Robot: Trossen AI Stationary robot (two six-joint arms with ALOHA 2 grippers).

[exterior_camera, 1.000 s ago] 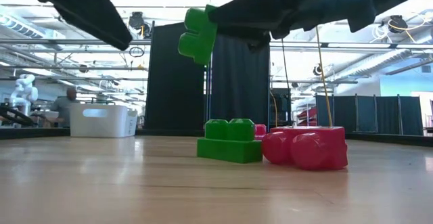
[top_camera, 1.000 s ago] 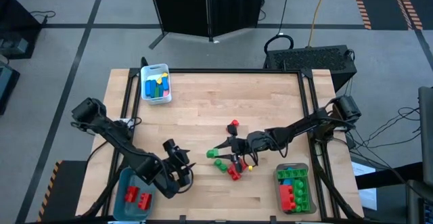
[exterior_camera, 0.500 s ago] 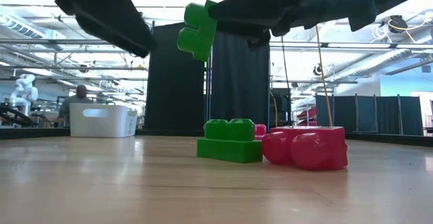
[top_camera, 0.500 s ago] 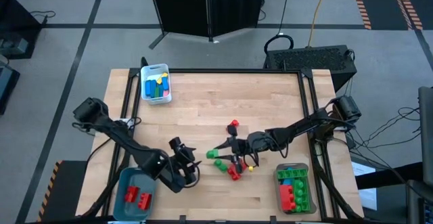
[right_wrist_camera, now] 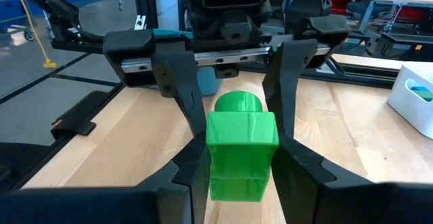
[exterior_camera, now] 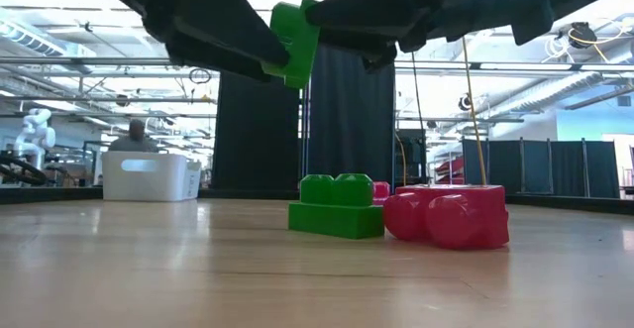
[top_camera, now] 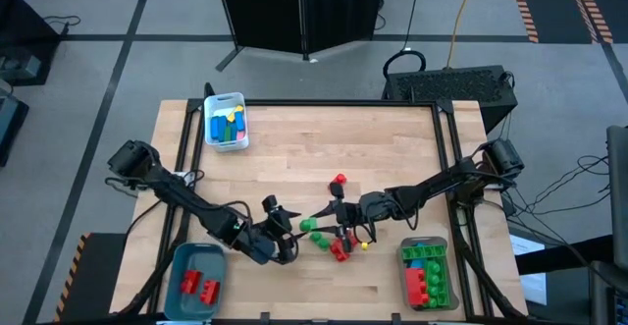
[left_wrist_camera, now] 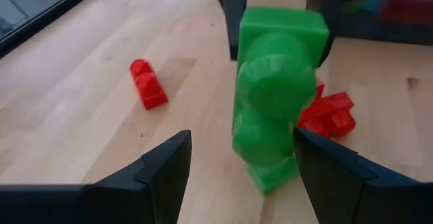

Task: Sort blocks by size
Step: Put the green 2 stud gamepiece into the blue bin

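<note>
A green two-stud brick [left_wrist_camera: 274,109] hangs in the air over the table's middle, with my right gripper [top_camera: 318,216] shut on it. Its studs face my left gripper [top_camera: 286,226]. That gripper is open and comes level from the table's left. Its fingers [right_wrist_camera: 177,82] stand on either side of the brick; whether they touch it, I cannot tell. Below, another green brick [exterior_camera: 337,209] and red bricks [exterior_camera: 446,217] lie flat on the table. One more red brick [top_camera: 340,180] lies farther back. My right gripper pinches the green brick by its two narrow long sides [right_wrist_camera: 210,146] between its two fingers, toward the brick's upper end. The fingers come about level from the table's right. The brick stands nearly on end, lifted clear of the table, studs turned away from this gripper.
A white bin [top_camera: 226,121] of mixed bricks stands at the far left. A teal bin [top_camera: 196,281] with red bricks is at the near left, a grey bin [top_camera: 427,274] with green, red and blue bricks at the near right. A person shows beyond the table.
My left gripper has travelled from beside the teal bin toward the table's right, turning as it went, and now brackets the green brick that my right gripper holds still in the air.
</note>
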